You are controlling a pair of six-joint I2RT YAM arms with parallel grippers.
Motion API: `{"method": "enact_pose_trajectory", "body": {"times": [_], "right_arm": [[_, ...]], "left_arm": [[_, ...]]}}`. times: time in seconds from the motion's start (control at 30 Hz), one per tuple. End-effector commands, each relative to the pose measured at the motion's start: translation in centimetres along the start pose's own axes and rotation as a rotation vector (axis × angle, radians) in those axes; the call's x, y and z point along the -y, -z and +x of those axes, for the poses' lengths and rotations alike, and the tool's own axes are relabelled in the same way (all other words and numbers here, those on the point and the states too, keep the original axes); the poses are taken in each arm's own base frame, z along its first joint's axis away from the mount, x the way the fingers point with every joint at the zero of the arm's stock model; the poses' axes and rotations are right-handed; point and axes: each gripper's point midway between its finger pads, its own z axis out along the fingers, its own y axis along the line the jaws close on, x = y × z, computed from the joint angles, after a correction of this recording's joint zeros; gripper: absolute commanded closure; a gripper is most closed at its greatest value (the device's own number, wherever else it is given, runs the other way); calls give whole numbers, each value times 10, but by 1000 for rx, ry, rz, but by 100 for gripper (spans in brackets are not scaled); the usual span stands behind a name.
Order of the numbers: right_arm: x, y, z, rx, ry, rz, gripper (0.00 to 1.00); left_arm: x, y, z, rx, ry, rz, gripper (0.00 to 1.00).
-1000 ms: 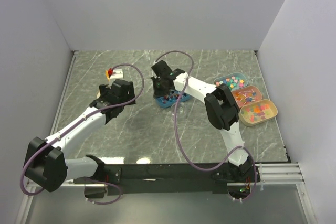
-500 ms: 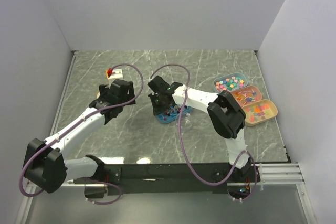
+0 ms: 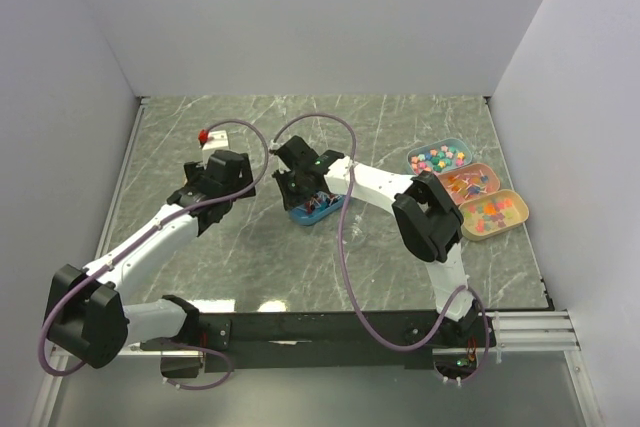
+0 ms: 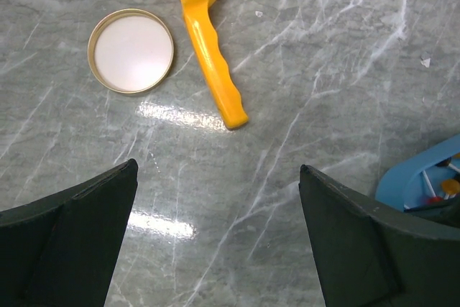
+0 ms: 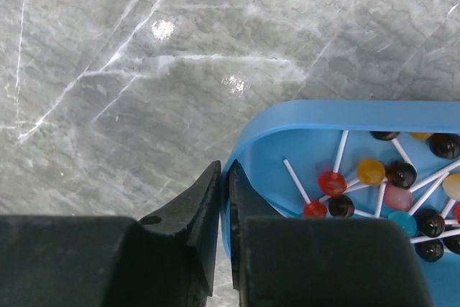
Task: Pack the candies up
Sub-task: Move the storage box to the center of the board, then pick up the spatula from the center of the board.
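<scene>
Grey marbled tabletop [image 3: 250, 277], white walls on three sides. The candies [image 5: 399, 175] (small ball lollipops on thin white sticks, mostly dark, some red, orange and pink) lie loose inside a shallow blue tray [image 5: 309, 114]. The right end effector [image 5: 223, 177] is pinched on that tray's wall, one finger inside and one outside. The left end effector [image 4: 217, 177] hangs spread wide and empty just left of the tray, with a yellow scoop [image 4: 208, 55] and a round lid [image 4: 131, 50] further from it. The lollipops look light, hard and likely to roll or tangle. The stiff tray rim seems the surest hold, though a one-sided pinch could tip it.
</scene>
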Motion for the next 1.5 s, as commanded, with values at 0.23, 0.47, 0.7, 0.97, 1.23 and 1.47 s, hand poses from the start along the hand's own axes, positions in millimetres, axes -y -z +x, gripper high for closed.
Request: {"method": "enact_pose_trajectory", "body": {"times": [0.23,0.47,0.7,0.97,1.23,1.47], "right_arm": [[-28,41,-35,122,51,-105,52],[-29,100,-55,248,48,-139,36],[-16,134,-52,360,50,-208,30],[12,158,-33,446,0,-270,27],[40,167,-25,479,-31,-229,27],[52,173,-21,497,-45,-205,27]], "left_arm": [[-9,-7,-26,10,187,36,1],[-14,-33,-22,-72,377,131,0],[-17,-61,-10,-152,632,321,8],[-17,-95,-12,-126,690,381,23],[-22,-121,4,-161,704,362,35],[-29,-131,20,-175,719,343,42]]}}
